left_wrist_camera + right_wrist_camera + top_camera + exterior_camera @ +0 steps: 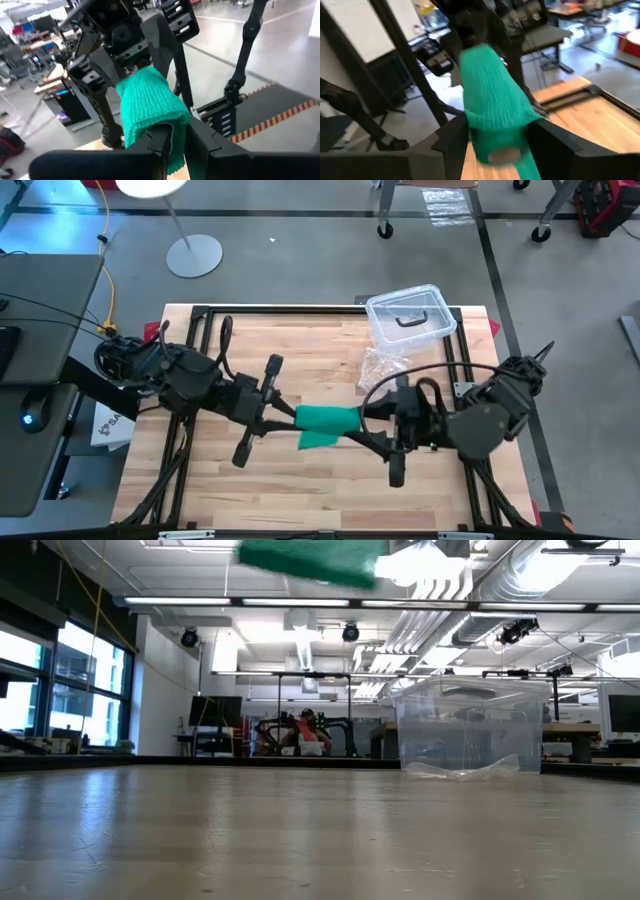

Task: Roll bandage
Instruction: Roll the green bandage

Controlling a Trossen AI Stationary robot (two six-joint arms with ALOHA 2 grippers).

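The left claw (172, 145), nipped tight on the green bandage (327, 425), holds it up off the counter (300, 490) mid-air at centre; at three o'clock, the right claw (497, 137) straddles it wide, presumably regripping for another turn.

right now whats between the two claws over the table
Only the green bandage, spanning from the left claw to the right claw; the high view shows it.

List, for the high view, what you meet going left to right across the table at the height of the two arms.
left gripper → green bandage → right gripper
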